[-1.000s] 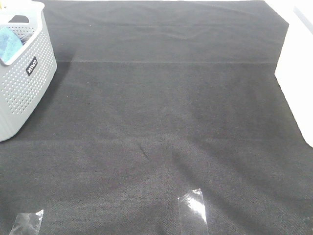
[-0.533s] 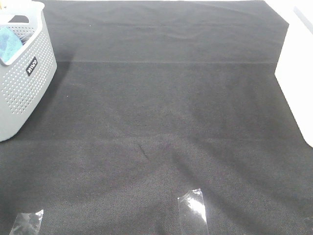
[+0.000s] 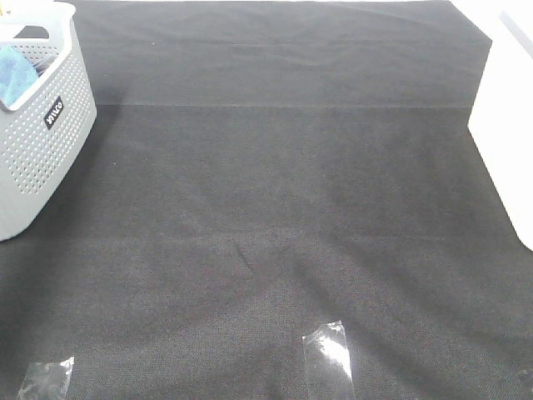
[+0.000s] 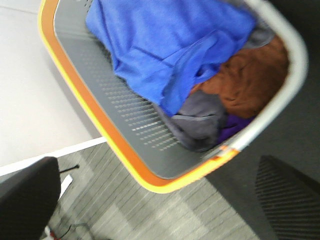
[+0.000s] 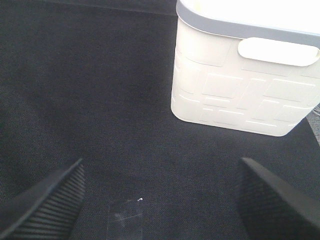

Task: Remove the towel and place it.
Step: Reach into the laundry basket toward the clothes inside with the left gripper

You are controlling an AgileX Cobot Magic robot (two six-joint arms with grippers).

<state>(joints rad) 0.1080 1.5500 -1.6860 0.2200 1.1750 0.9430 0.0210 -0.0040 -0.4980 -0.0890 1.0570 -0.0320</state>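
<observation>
one blue towel is seen bunched inside the single grey basket at the far left of the tabletop, together with one rust-brown cloth, one grey cloth and one purple cloth. one white bin is set at the right. two tape strips are stuck along the near edge. the left hand and the right hand are both spread wide, nothing held.
</observation>
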